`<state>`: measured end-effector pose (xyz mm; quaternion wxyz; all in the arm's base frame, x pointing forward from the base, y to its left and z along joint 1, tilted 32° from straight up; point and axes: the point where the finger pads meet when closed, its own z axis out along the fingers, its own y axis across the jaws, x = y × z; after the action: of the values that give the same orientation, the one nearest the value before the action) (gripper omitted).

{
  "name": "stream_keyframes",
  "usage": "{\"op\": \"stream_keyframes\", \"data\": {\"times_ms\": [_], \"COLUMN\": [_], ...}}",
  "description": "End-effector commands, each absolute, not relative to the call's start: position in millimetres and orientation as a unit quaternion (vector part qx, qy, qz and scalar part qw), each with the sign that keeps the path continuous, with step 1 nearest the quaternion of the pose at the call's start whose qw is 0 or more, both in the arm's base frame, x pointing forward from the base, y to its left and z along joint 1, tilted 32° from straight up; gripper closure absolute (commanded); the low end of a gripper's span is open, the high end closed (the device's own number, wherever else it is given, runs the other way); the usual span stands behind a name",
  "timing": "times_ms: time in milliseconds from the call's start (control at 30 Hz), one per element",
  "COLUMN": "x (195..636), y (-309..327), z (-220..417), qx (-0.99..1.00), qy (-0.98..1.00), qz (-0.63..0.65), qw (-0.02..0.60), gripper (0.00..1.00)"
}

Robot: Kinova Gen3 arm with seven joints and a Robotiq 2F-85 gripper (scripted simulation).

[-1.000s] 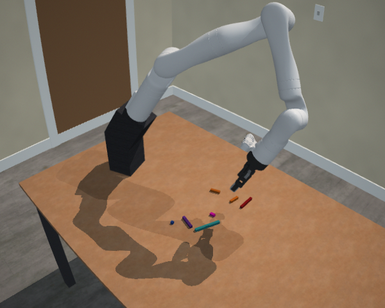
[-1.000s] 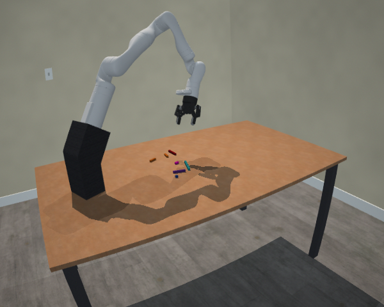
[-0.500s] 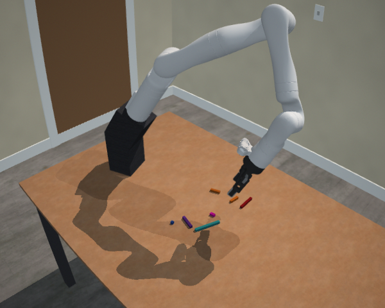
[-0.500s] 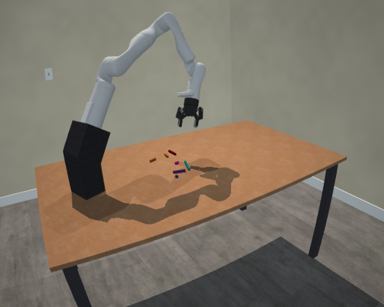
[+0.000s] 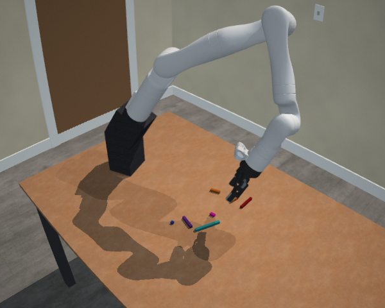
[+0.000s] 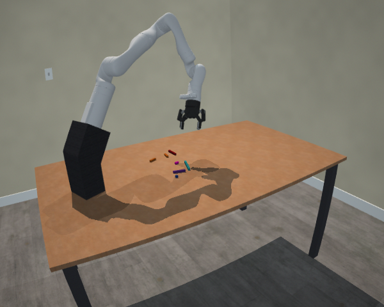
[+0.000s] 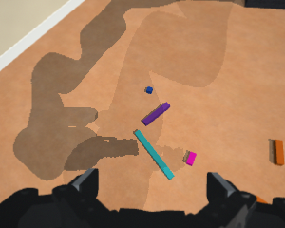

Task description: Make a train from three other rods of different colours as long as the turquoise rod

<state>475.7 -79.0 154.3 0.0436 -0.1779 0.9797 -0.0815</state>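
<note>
The turquoise rod (image 5: 206, 226) lies flat in mid-table and also shows in the wrist view (image 7: 154, 154). A purple rod (image 5: 187, 221) and a small blue rod (image 5: 171, 222) lie left of it. A magenta rod (image 5: 212, 214) lies just behind it. A red rod (image 5: 246, 202) and two orange rods lie further back, one orange rod (image 5: 215, 190) in the open and the other orange rod (image 6: 166, 155) partly hidden behind my fingers in the top view. All rods lie apart from each other. My gripper (image 6: 190, 125) is open and empty, well above the table near the turquoise rod.
The arm's black base (image 5: 124, 145) stands at the back left of the table. The arm casts broad shadows (image 5: 159, 251) across the table in front of the rods. The near table edge (image 6: 198, 221) is far from the rods.
</note>
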Motion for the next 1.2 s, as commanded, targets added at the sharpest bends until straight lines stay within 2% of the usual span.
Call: {"op": "stream_keyframes", "data": {"times_ms": [0, 1167], "x": [475.6, 482.0], "y": [-86.2, -121.8], "z": [150.8, 132.4], "qx": [-0.188, -0.284], "qy": [0.977, 0.949], "qz": [-0.087, -0.127], "qw": [0.044, 0.052], "gripper": [0.0, 0.0]}}
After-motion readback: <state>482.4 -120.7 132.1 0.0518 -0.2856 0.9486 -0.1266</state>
